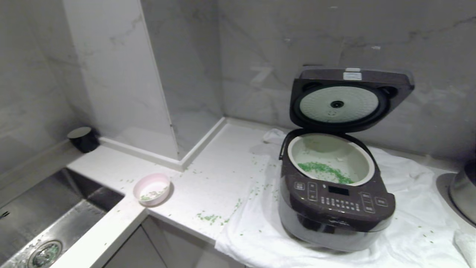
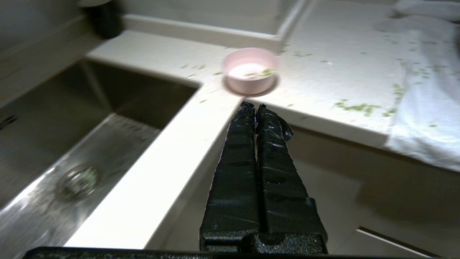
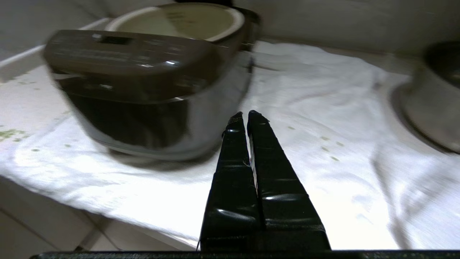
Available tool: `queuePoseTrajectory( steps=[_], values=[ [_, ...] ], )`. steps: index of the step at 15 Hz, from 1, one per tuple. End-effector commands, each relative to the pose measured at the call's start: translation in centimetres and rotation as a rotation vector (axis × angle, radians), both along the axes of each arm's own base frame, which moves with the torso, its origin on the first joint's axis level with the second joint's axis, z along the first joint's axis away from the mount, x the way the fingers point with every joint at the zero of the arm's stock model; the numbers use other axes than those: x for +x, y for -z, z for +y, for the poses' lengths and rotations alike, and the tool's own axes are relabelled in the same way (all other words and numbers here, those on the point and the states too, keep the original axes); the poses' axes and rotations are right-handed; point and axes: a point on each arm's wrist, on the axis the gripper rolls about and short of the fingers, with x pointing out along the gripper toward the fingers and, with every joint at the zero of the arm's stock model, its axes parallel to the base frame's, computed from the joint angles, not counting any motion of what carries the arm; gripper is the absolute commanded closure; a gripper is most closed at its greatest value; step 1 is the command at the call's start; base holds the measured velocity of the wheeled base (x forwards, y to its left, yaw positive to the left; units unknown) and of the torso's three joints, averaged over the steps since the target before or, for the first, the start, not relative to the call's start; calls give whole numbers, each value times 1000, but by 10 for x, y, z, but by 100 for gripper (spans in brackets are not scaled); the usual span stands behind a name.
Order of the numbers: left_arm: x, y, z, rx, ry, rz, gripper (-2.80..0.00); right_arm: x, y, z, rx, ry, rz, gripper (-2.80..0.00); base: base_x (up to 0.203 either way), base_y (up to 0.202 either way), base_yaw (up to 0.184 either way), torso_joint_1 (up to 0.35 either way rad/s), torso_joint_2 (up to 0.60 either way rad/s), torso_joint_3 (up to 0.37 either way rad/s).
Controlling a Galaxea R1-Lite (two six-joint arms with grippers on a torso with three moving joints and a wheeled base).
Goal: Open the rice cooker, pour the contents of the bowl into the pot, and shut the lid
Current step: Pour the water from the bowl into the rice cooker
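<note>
Bench (image 1: 208, 163): white L-shaped top set against grey marble walls; green flakes lie scattered over it.
Sink (image 1: 44, 223): steel basin sunk into the bench at the robot's left, drain visible.
Cloth (image 1: 409, 208): white, wrinkled, spread over the right part of the bench and hanging over its front edge.
Rice cooker (image 1: 334, 208): dark brown-grey, standing on the cloth, button panel facing the robot.
Lid (image 1: 349, 98): raised upright on its rear hinge, white dimpled disc facing forward.
Pot (image 1: 331, 158): seated in the cooker, rim exposed.
Contents (image 1: 325, 171): a green band across the pot floor; a few bits remain in the bowl.
Steel pan (image 1: 463, 193): at the right edge, partly out of view.
Bowl (image 1: 151, 189): pale pink, upright on the bench corner beside the sink, well apart from the cooker.
Left claw (image 2: 253, 106): closed, empty, below the bench edge in front of the bowl.
Right claw (image 3: 246, 115): closed, empty, low before the cloth, beside the cooker's front.
Black cup (image 1: 83, 138): at the far left by the wall.
</note>
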Motion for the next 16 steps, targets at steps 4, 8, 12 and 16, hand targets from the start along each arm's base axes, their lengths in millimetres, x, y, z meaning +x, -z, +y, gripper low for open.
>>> queuePoseTrajectory(
  steps=[4, 8, 12, 16],
  values=[
    [0, 0, 0, 0, 0, -1, 0, 0, 0, 0, 0, 0, -1, 0, 3, 7, -177, 1, 4, 5],
    [0, 0, 0, -1, 0, 0, 0, 0, 0, 0, 2, 0, -1, 0, 2, 6, -133, 4, 1, 3],
    [0, 0, 0, 1, 0, 0, 0, 0, 0, 0, 2, 0, -1, 0, 0, 0, 0, 0, 0, 0],
    [0, 0, 0, 3, 0, 0, 0, 0, 0, 0, 2, 0, -1, 0, 127, 0, 1, 0, 0, 3]
  ],
)
